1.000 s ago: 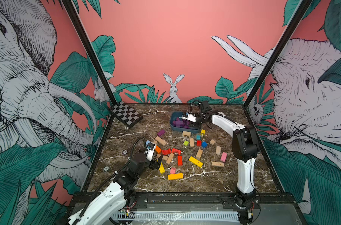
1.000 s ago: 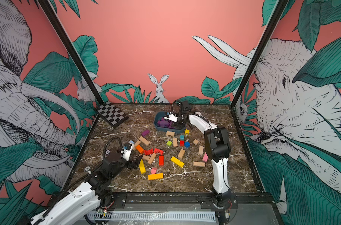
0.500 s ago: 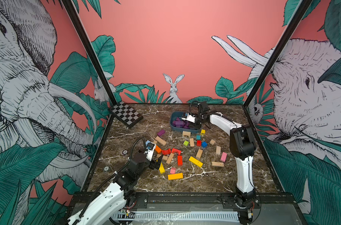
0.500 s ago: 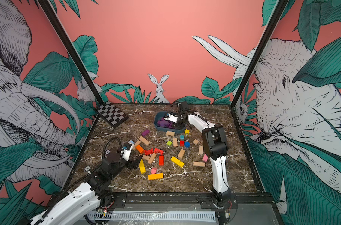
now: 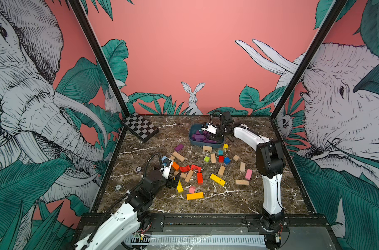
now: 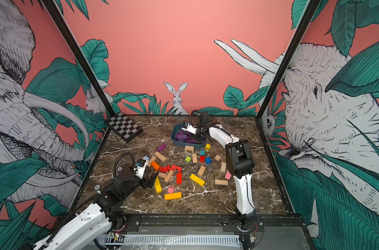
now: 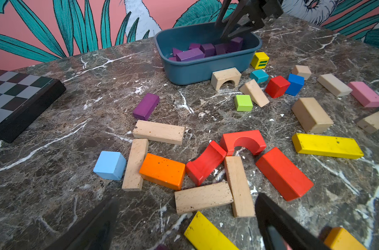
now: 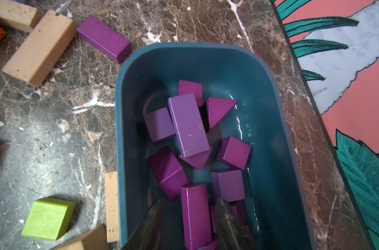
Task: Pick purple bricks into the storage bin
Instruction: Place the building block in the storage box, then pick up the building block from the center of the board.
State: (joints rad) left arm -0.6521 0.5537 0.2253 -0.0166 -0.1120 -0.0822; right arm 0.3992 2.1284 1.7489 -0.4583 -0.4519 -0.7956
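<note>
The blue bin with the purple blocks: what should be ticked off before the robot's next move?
1. Right gripper above the storage bin: ok.
2. Purple bar free of its jaws: a gap shows beside it, ok.
3. Only purple bricks in the bin: ok, as far as can be seen.
4. Every purple brick collected: not ok, a stray purple brick lies on the table outside the bin.
5. Left gripper open and empty: ok.
</note>
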